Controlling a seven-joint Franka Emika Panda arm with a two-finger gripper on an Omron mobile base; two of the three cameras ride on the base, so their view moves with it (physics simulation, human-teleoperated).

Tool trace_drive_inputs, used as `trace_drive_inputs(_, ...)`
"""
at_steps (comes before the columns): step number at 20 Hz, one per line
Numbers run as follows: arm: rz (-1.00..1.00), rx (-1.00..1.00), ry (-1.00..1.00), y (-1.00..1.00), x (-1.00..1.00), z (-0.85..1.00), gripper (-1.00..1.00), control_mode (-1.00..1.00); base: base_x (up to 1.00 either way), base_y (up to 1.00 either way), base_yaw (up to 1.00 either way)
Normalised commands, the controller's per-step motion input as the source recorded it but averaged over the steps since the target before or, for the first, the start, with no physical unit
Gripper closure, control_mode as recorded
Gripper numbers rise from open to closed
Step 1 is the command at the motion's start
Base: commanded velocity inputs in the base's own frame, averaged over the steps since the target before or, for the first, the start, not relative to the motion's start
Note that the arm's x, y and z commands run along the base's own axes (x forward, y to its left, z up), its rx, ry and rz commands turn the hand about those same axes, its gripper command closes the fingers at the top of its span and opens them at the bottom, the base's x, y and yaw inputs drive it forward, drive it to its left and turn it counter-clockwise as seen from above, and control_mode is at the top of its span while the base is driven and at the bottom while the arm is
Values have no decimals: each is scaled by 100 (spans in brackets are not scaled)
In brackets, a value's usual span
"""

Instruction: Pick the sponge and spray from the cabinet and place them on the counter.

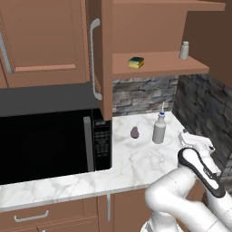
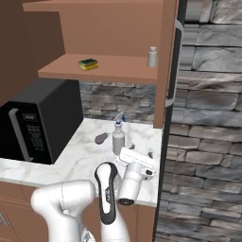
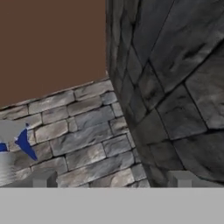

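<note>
Spread wide and holding nothing, the claw hovers low over the counter, with the spray standing upright just beside it. High above it the sponge sits on the cabinet shelf; rising carelessly could topple the spray or clip the shelf edge

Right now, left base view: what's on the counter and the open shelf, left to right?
microwave → sponge on the cabinet shelf → purple egg-shaped object on the counter → spray → white shaker bottle on the shelf.
</note>
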Motion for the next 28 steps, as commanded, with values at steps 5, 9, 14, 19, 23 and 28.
trace_drive_inputs(5, 5, 0, -23, 49, -40, 37, -100, -100, 0, 0, 0)
trace_drive_inputs(9, 8, -1, -23, 60, -37, 47, -100, -100, 0, 0, 0)
trace_drive_inputs(14, 9, -5, -26, 65, -46, 50, -100, -100, 0, 0, 0)
trace_drive_inputs(19, 9, -7, -27, 75, -45, 56, -100, -100, 0, 0, 0)
trace_drive_inputs(23, 9, -9, -26, 87, -40, 60, -100, -100, 0, 0, 0)
trace_drive_inputs(28, 10, -10, -25, 84, -38, 71, -100, -100, 0, 0, 0)
